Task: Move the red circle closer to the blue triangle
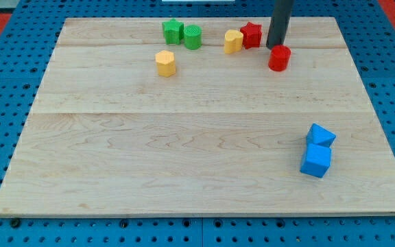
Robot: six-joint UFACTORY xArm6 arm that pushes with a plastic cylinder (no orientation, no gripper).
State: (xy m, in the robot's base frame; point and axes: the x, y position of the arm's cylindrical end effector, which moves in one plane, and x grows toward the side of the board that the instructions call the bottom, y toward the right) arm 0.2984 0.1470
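Camera view: rod upright, my tip (276, 46) just above red circle (279, 58), no pincer.

Feed's bright and even on my end, light from overhead, no hard glare on the desk (184, 158). Shadows short and soft, e.g. under the blue blocks (317, 152) at the view's right. Focus okay mid-frame, slightly soft overall, low res. Desk edges look straight, no real distortion.
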